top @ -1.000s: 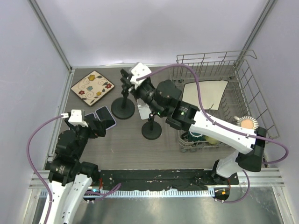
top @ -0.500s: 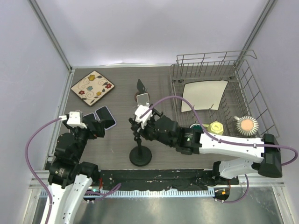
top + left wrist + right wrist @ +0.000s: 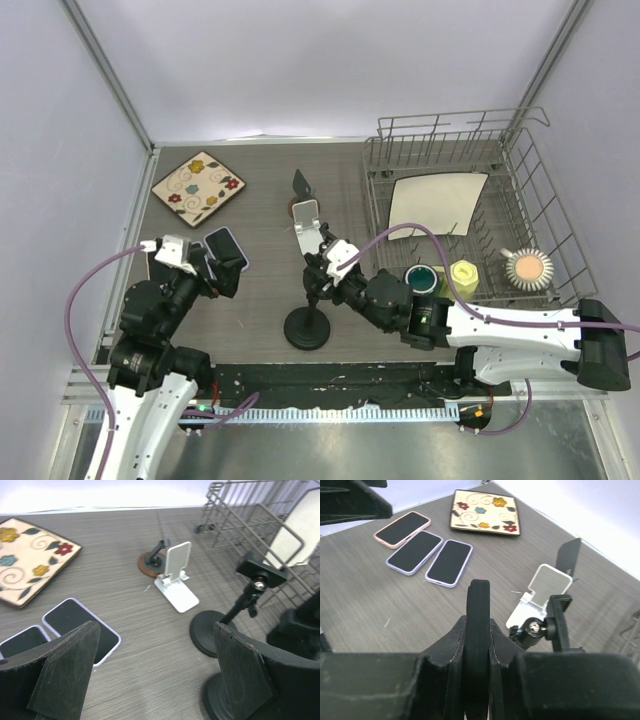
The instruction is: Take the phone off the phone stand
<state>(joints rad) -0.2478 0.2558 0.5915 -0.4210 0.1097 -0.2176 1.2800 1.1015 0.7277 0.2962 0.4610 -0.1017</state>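
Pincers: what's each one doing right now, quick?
Left pincer: open, holding nothing.
Right pincer: closed on the black stand.

Open tabletop (image 3: 265, 215) between phones (image 3: 415, 551) and white stand (image 3: 540, 592); black stand (image 3: 308, 328) near-centre; dish rack (image 3: 450, 150) fills the right.

A robot lab cell: blank white walls (image 3: 330, 60) on aluminium posts (image 3: 108, 75) box in a grey table (image 3: 250, 300), with a mounting rail (image 3: 330, 385) at its near edge and a dish rack (image 3: 440, 150) and plate (image 3: 199, 187) as props

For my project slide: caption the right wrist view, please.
Right tool clamped on a black stand; beyond it, three phones, a flowered plate and an empty white stand.
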